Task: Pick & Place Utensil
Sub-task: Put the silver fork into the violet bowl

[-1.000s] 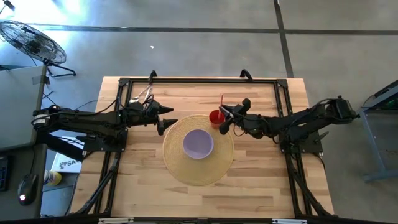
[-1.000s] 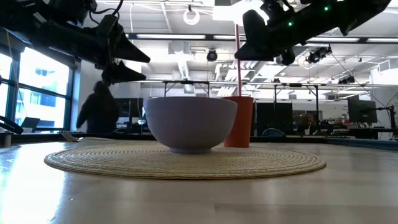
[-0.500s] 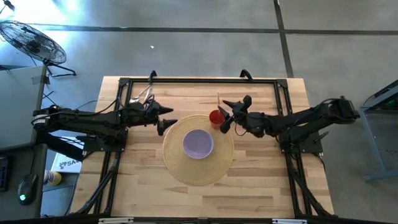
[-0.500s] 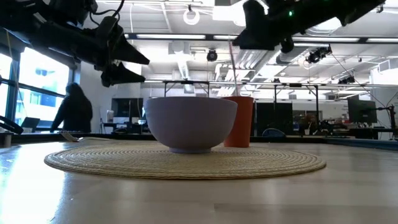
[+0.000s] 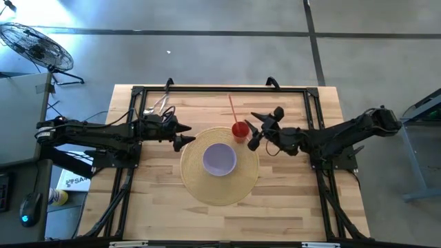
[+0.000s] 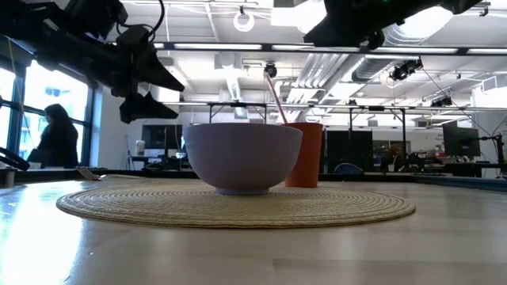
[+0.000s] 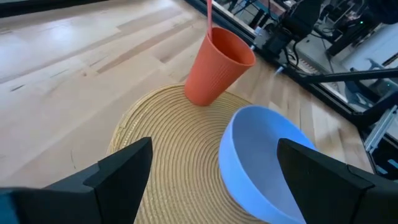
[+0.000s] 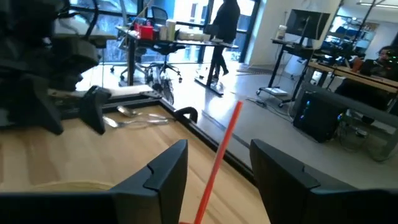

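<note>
A thin red straw (image 5: 234, 111) stands in the orange-red cup (image 5: 240, 130) and leans on the cup's rim, its top tilted toward the table's far left. The cup rests on the far edge of the round woven mat (image 5: 207, 189), behind the lilac bowl (image 5: 220, 158). My right gripper (image 5: 251, 131) hovers open just right of the cup and touches nothing; the right wrist view shows the straw (image 8: 221, 155) beyond its spread fingers. My left gripper (image 5: 185, 136) hangs open over the mat's left edge, facing the cup (image 7: 217, 65) and the bowl (image 7: 267, 155).
Metal spoons (image 5: 158, 105) lie at the table's far left inside the black frame rail (image 5: 220, 88). The low view shows the bowl (image 6: 242, 154) in front of the cup (image 6: 305, 154), and a person (image 6: 54, 134) walking in the room behind.
My right gripper has opened and let go of the straw, then drawn back a little toward the table's right edge and upward. The straw, upright before, has tipped toward the far left, with its lower end still in the cup.
</note>
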